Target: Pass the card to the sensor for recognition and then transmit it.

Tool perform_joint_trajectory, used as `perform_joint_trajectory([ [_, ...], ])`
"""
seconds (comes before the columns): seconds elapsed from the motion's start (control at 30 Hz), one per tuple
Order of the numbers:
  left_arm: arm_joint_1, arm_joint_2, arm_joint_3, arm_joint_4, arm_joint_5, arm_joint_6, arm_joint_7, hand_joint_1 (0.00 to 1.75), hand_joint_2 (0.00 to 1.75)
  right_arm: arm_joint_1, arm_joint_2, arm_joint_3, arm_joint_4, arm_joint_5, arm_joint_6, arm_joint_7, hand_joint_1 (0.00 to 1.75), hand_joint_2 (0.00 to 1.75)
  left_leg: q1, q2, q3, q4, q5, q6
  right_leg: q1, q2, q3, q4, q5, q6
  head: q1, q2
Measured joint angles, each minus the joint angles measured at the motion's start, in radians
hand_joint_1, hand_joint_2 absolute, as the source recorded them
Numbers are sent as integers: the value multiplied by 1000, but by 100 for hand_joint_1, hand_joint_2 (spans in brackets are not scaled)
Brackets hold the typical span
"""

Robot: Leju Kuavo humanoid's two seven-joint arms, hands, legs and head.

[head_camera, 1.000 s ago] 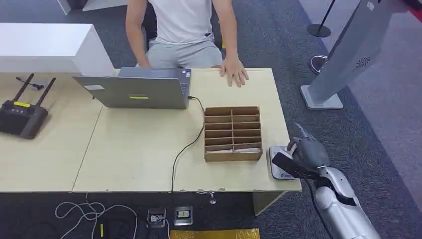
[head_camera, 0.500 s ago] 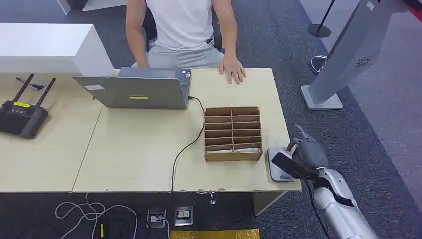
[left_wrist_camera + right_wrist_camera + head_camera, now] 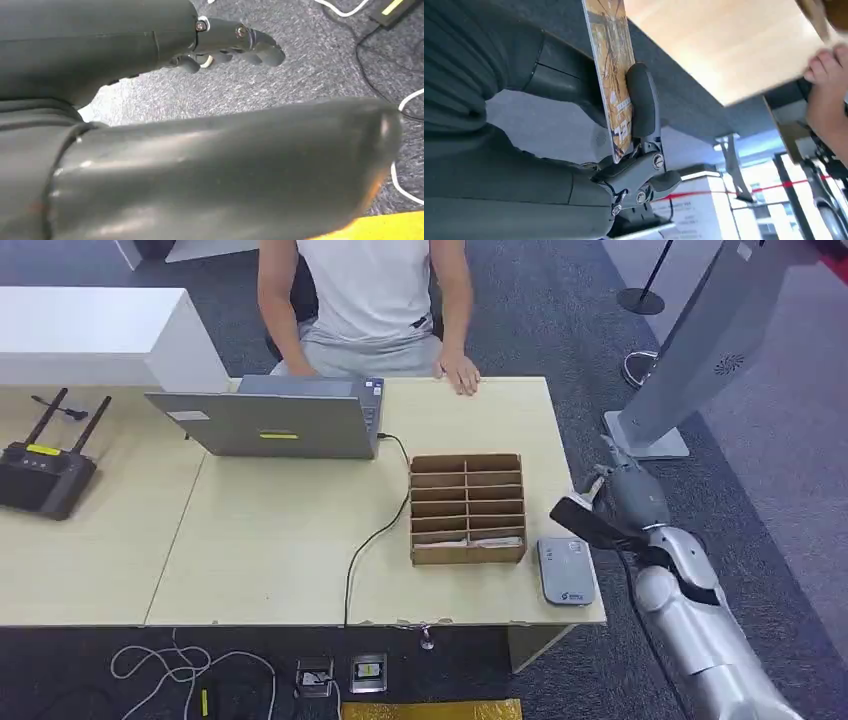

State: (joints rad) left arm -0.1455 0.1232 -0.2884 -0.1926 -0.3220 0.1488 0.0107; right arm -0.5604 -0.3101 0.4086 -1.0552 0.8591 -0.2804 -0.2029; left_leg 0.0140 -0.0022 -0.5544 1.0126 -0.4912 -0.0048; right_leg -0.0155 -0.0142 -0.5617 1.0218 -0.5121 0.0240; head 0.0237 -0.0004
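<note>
You see: card [image 3: 611, 80], yellow-brown print; sensor [image 3: 566, 571], grey; organiser [image 3: 467, 507], brown; table [image 3: 270, 540], pale wood; laptop [image 3: 270, 420], grey, yellow sticker; router [image 3: 42, 472], black; carpet [image 3: 780, 470], grey.

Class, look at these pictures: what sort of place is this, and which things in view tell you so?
Probably an office reception or check-in desk: a laptop and a wooden card sorter sit on a pale desk, a card reader lies near its edge, and the floor is grey carpet.
</note>
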Motion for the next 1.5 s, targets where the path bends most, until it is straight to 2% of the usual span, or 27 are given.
perform_joint_trajectory([
  [0.3,-19,-4,-3,0,-26,-3,5,0,0,-200,24,-1,-19,61,51,-14,175,175,0,0,-1,0,0,0,0,-1,0,1,0,0,0,0],
  [0.47,-29,-7,-4,0,-40,-15,15,0,0,-293,47,3,0,87,54,-34,175,175,0,-1,-2,0,0,0,0,-1,-1,1,0,0,0,0],
  [0.63,-40,-7,-10,0,-56,-26,31,0,0,-418,92,11,81,116,34,-52,175,175,0,-1,-2,0,1,-1,0,-1,-2,2,0,0,1,0],
  [0.83,-49,-7,-11,-1,-56,-25,31,0,0,-571,167,29,236,137,13,-44,175,175,0,-1,-2,0,1,-1,0,-1,-2,2,0,0,0,0],
  [1.1,-50,-6,-18,-1,-73,-43,36,0,0,-679,231,32,426,164,11,2,175,175,0,-1,-3,0,1,-1,0,-1,-4,2,0,0,1,0],
  [1.47,-60,-4,-19,-1,-73,-49,45,0,0,-716,270,44,576,161,21,45,175,175,0,-1,-3,0,1,-1,0,-1,-4,2,0,0,0,0],
  [1.5,-60,-4,-19,-1,-72,-51,46,0,0,-716,272,44,584,158,21,45,24,175,0,-1,-3,0,1,-1,0,-1,-4,2,0,0,1,0],
])
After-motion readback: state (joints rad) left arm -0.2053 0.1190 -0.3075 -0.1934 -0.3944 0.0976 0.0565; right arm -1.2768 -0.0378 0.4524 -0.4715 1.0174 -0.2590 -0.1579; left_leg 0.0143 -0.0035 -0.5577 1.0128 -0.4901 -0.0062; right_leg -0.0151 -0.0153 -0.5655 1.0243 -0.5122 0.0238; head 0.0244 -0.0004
